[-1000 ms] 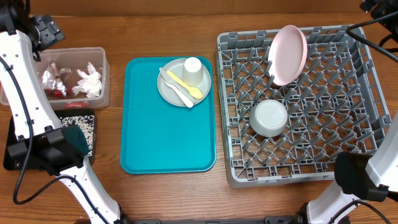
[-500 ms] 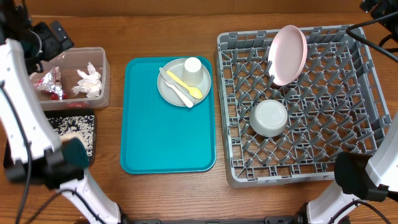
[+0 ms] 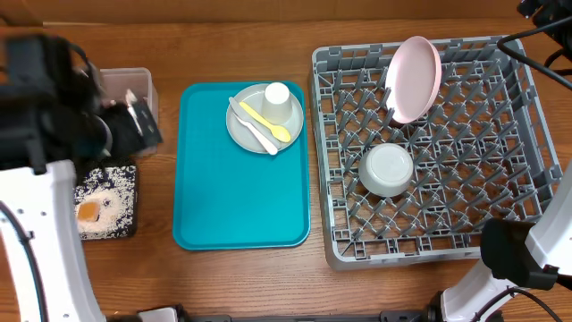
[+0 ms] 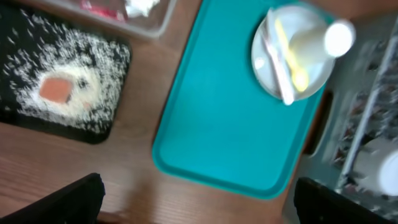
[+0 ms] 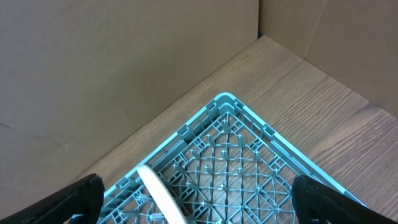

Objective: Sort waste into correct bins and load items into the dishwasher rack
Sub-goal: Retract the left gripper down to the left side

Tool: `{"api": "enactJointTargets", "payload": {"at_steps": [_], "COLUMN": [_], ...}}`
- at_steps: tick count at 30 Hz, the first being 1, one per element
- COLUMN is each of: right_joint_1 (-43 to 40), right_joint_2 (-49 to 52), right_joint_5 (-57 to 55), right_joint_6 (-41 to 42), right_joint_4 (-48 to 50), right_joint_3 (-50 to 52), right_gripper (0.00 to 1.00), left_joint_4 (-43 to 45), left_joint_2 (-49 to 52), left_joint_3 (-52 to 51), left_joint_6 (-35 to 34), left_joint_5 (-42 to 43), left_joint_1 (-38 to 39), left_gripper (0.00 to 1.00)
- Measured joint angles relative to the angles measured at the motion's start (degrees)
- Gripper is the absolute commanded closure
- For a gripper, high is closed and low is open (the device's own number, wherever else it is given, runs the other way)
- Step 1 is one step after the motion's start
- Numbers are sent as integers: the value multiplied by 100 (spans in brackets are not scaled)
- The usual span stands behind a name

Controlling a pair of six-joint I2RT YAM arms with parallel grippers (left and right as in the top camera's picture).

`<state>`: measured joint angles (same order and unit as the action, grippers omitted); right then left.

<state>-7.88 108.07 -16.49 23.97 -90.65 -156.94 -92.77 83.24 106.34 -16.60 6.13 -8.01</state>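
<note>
Grey plate point(image 4: 318, 71) on the teal tray's point(image 4: 224, 124) far end lies ahead-right of your nearer left gripper point(image 4: 199, 190), gaping empty.

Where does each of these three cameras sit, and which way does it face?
Overhead: above the table, facing straight down on teal tray and dishwasher rack; left arm and right arm at the edges.
Left wrist: on the left arm, facing down at black tray and teal tray; own fingertips in lower corners.
Right wrist: on the right arm, facing a rack corner and cardboard wall; own fingertips likewise.
Shared: overhead and left wrist both show the grey plate.
</note>
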Motion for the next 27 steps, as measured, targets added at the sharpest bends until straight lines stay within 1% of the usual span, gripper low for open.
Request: {"api": "enactJointTargets", "payload": {"at_steps": [3, 5, 8, 12, 15, 18, 22, 27], "right_joint_1": [0, 0, 0, 0, 0, 0, 0, 0], "right_joint_2": [0, 0, 0, 0, 0, 0, 0, 0], "right_joint_5": [-4, -2, -4, -2, -4, -4, -2, -2], "right_joint_6": [2, 2, 0, 0, 0, 2, 2, 2], "right_joint_4": [2, 0, 0, -2, -2, -2, -2, -2], "right_joint_3": [0, 0, 0, 0, 0, 0, 0, 0], "right_gripper": [0, 0, 0, 0, 0, 0, 0, 0], "left_joint_4": [457, 647, 881, 1025, 1038, 1248, 1572, 1738], "left_joint_2": [-546, -949, -1646, -2529, -2892, -3112, -3110, -2802], "left_joint_3": [-1180, -1781, -2479, -3115, -3268, -3292, -3292, -3292], "left_joint_6": [-57, -151, -258, -302, -339, -485, -610, -772], "left_joint_5": [-26, -35, -33, -76, -98, -94, -22, -111], "left_joint_1": [22, 22, 22, 22, 2, -205, -748, -1622], "left_gripper": [0, 0, 0, 0, 0, 0, 0, 0]}}
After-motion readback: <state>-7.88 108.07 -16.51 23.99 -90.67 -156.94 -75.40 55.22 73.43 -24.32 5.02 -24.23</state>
